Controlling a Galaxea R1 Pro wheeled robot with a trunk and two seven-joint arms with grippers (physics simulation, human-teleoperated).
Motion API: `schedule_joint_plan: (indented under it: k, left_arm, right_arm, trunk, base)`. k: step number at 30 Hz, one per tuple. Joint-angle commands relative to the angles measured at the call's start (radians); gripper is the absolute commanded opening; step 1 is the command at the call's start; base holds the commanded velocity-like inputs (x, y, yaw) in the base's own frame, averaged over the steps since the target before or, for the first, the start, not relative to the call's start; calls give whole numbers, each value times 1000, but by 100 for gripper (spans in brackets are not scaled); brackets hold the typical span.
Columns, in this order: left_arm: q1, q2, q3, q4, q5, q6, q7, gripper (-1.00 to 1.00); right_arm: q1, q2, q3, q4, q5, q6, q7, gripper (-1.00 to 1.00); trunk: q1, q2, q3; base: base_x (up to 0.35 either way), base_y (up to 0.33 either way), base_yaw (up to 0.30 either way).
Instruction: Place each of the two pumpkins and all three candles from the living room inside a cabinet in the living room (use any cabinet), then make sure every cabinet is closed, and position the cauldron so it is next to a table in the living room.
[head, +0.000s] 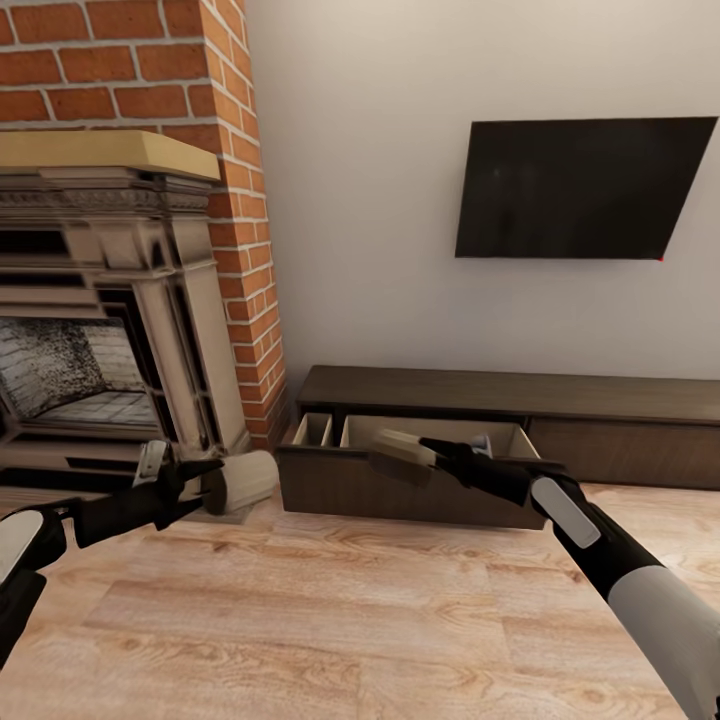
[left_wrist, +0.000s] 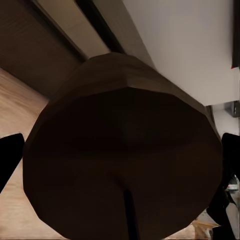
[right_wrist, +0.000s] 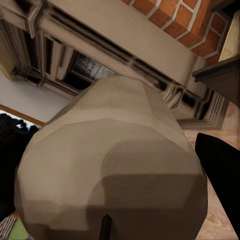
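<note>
My left gripper (head: 205, 487) is shut on a cream candle (head: 243, 480), held on its side low over the floor, beside the fireplace base. In the left wrist view this candle (left_wrist: 125, 150) looks dark, with its wick end facing the camera between the black fingers (left_wrist: 10, 162). My right gripper (head: 440, 455) is shut on a second beige candle (head: 402, 455) (right_wrist: 110, 165), just above the front of the open drawer (head: 400, 495) of the long dark brown cabinet (head: 600, 395). The drawer's pale wood inside shows. The pumpkins, the cauldron and the table are out of view.
A stone fireplace (head: 100, 330) with a brick chimney (head: 240, 250) stands at the left, close to the cabinet's left end. A black TV (head: 580, 190) hangs on the white wall above the cabinet. Wooden floor (head: 330, 620) stretches in front.
</note>
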Motion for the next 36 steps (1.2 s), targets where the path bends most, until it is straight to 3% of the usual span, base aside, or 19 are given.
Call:
schedule_joint_plan:
  k: [1,4,9,36]
  left_arm:
    - [-1,0,-10,0,19,3,10,-100]
    - [-1,1,-44,0,54,3,11,-100]
    - [-1,3,-61,0,101,3,11,-100]
    - [0,3,-78,-46,110,3,10,-100]
  right_arm:
    - [-1,-2,3,5,-8,3,2,-100]
    - [-1,-4,2,11,-8,2,6,-100]
    - [-1,1,3,13,-8,-6,5,-100]
    - [-1,7,2,33,-7,-10,1,-100]
  trunk:
    - [-4,7,1]
    - [-16,28,5]
    - [-35,63,12]
    - [-138,252,53]
  base:
    - [0,0,0]
    - [0,0,0]
    - [0,0,0]
    - [0,0,0]
